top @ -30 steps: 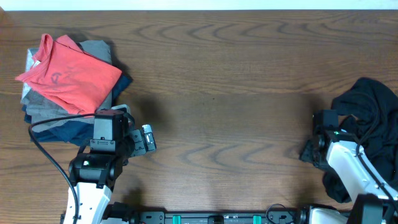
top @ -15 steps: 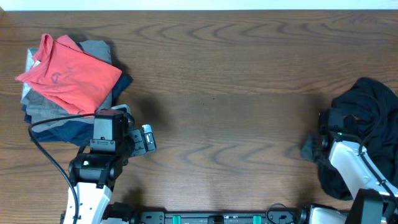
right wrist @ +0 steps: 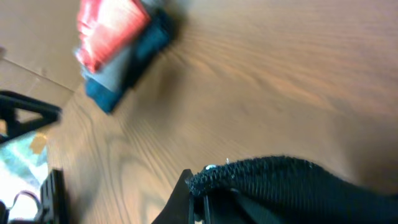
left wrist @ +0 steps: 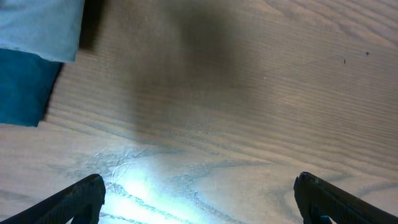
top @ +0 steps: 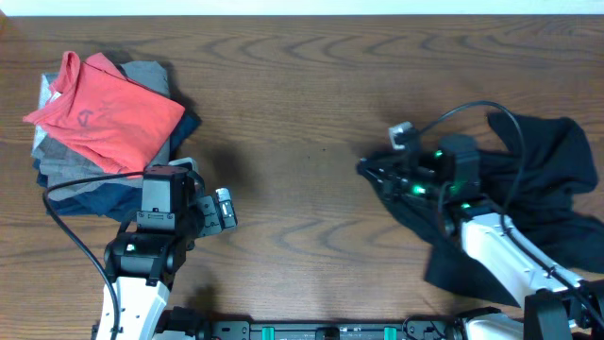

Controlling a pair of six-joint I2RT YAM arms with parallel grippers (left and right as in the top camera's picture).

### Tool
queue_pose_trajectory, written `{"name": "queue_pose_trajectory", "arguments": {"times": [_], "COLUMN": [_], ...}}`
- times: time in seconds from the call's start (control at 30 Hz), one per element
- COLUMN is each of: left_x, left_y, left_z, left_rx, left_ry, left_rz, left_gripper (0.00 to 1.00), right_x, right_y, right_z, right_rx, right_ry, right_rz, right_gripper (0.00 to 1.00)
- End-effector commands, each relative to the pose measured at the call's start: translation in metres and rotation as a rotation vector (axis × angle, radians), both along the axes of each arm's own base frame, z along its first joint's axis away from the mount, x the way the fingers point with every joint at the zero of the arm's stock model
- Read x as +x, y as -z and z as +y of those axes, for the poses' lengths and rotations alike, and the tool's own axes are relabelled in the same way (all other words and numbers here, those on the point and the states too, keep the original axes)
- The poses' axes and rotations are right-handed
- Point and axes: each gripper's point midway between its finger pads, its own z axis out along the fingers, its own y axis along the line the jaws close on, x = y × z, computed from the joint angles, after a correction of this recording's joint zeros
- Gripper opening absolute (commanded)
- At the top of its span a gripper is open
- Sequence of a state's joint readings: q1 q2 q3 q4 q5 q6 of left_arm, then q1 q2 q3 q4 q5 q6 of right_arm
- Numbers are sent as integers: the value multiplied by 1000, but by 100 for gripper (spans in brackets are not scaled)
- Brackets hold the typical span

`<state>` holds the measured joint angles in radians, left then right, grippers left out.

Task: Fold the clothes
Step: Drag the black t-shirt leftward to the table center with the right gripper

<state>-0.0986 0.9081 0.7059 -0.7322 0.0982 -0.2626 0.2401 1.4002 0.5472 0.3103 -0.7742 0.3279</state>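
The black shirt (top: 543, 203) lies stretched across the right side of the table, one edge pulled toward the middle. My right gripper (top: 370, 170) is shut on that edge; in the right wrist view the knit hem of the black shirt (right wrist: 273, 177) is pinched in the right gripper (right wrist: 202, 196) well above the wood. My left gripper (top: 223, 210) rests at the lower left, open, with only bare table between its fingertips (left wrist: 81, 196) in the left wrist view.
A stack of folded garments topped by a coral-red shirt (top: 109, 109) sits at the far left, over grey and navy pieces (top: 104, 194). Its blue edge (left wrist: 22, 87) shows in the left wrist view. Cables loop over the right arm (top: 500, 250).
The right gripper closed on the black shirt and has dragged its edge left toward the table's middle, spreading the bundle out. The left arm has not moved.
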Motion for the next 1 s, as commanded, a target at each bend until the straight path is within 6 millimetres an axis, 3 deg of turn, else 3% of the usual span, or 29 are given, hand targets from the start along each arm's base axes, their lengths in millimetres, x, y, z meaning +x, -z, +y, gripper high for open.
{"name": "queue_pose_trajectory", "arguments": {"times": [0.0, 0.1, 0.13, 0.2, 0.23, 0.33, 0.4, 0.53, 0.67, 0.8, 0.97], "left_x": [7, 11, 12, 14, 14, 15, 16, 17, 18, 23, 30], "left_y": [-10, -13, -14, -14, -15, -16, -18, -20, -13, -1, 15], "left_z": [0, 0, 0, 0, 0, -4, -13, -29, -40, -60, -100], "left_rx": [-6, -8, -9, -9, -10, -27, -74, -178, -242, -299, -367], "left_ry": [-8, -8, -8, -9, -8, 2, 31, 37, 38, 88, 174], "left_rz": [-34, -54, -59, -66, -69, -75, -78, -71, -24, 32, 90], "left_gripper": [98, 98, 98, 98, 98, 98, 98, 98, 98, 98, 98], "right_x": [9, 13, 12, 8, 6, 5, 9, 11, 1, -14, -39], "right_y": [-11, -15, -13, -6, 0, 18, 27, 30, 24, 17, 27], "right_z": [22, 36, 38, 40, 38, 15, -14, -82, -136, -167, -205], "right_rx": [20, -13, -24, -57, -85, -170, -223, -321, -410, -449, -519], "right_ry": [98, 155, 162, 152, 143, 170, 257, 472, 607, 672, 811], "right_rz": [-4, -69, -72, -62, -61, -10, 48, 121, 138, 152, 262], "right_gripper": [1, 4, 16, 74, 96, 99, 99, 99, 99, 99, 99]}}
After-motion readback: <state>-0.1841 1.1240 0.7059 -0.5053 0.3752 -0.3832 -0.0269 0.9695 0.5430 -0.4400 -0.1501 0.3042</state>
